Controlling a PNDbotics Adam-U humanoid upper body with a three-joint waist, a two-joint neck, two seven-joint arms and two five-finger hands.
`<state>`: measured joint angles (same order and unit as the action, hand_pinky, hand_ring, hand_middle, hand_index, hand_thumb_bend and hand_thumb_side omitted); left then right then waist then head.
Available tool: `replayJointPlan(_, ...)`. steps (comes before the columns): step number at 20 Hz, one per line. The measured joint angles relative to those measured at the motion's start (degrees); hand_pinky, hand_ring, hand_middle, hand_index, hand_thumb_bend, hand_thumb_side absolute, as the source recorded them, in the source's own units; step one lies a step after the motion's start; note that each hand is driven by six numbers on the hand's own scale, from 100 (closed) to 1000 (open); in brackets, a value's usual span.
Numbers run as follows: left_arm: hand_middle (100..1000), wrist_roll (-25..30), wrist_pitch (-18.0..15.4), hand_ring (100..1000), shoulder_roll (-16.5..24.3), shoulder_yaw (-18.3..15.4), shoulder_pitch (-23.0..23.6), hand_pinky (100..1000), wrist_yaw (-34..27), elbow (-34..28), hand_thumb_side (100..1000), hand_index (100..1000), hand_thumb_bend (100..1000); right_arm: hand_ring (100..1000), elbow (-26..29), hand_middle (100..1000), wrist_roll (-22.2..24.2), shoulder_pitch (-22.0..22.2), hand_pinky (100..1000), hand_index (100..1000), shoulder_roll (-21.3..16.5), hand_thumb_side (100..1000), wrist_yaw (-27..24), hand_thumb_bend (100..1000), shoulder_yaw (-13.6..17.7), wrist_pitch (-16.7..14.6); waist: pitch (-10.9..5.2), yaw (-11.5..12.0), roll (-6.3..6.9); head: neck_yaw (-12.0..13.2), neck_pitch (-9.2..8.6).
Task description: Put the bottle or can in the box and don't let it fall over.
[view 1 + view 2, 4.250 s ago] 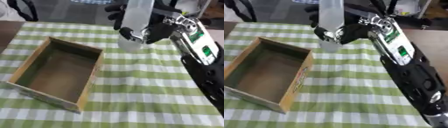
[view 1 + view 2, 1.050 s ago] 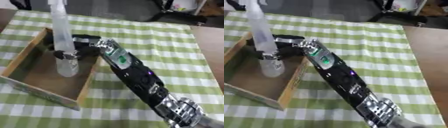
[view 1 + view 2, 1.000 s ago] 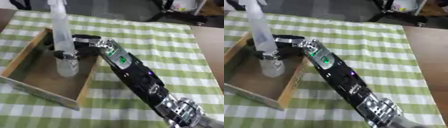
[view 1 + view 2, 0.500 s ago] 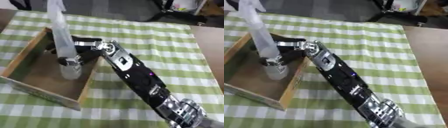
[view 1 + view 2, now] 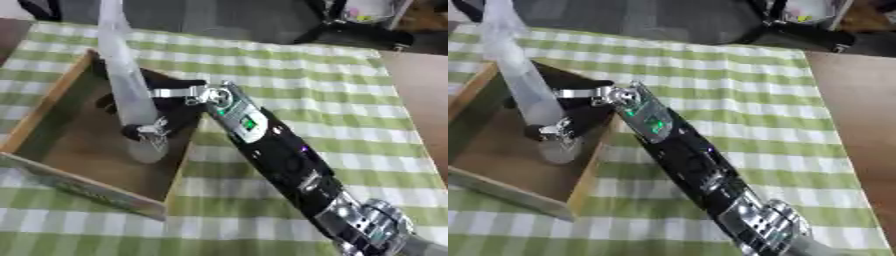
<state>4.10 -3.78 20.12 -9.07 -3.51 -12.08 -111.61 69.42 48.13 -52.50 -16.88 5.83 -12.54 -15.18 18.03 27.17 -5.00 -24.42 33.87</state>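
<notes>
Left eye view: the right hand [image 5: 162, 117] reaches into the wooden box [image 5: 54, 95] at 9 o'clock on the green checked cloth [image 5: 289, 75]. Its fingers curl round the low part of the clear bottle [image 5: 127, 95], whose base sits on the box floor near the 3 o'clock wall while its neck leans toward 11 o'clock. Step in hand: setting down.

Right eye view: same grip, same tilt. Next move likely calls for righting the bottle before letting go. Left hand absent from both.
</notes>
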Motion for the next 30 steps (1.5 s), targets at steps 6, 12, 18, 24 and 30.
replayJointPlan(6, 971, 0.1, 0.0, 776, 0.0, 0.0, 0.0, 1000, 0.0, 0.0, 855, 841, 104, 1000, -0.1, 1000, 2.7, 0.0, 1000, 1000, 0.0, 100, -2.3, 100, -0.2, -1.0, 0.0, 0.0, 0.04, 0.1, 0.0)
replayJointPlan(12, 971, 0.1, 0.0, 775, 0.0, -0.2, 0.0, 1000, 0.0, 0.0, 858, 841, 105, 1000, -0.9, 1000, 3.5, -0.4, 1000, 1000, 0.0, 315, -4.4, 100, -0.2, 0.3, 0.0, 0.0, 0.15, 0.1, 0.0)
replayJointPlan(18, 971, 0.2, 0.0, 774, 0.0, -0.3, 0.1, 1000, 0.1, 0.0, 858, 841, 105, 1000, -0.9, 1000, 3.5, -0.5, 1000, 1000, -0.1, 614, -6.0, 100, 0.2, 0.4, 0.0, -0.1, 0.22, 0.1, -0.01)
replayJointPlan(24, 970, 0.2, -0.1, 773, 0.0, -0.3, 0.4, 1000, 0.1, 0.0, 857, 841, 104, 1000, -0.2, 1000, 3.4, -0.9, 1000, 1000, -0.3, 648, -6.1, 100, 0.2, 0.2, 0.0, -0.1, 0.35, 0.1, -0.01)
replayJointPlan(30, 970, 0.3, -0.1, 771, 0.0, -0.3, 0.4, 1000, 0.2, 0.0, 854, 840, 103, 1000, 0.2, 1000, 3.2, -1.0, 1000, 1000, -0.5, 622, -5.5, 100, 0.2, -0.3, 0.0, -0.1, 0.36, 0.1, -0.01)
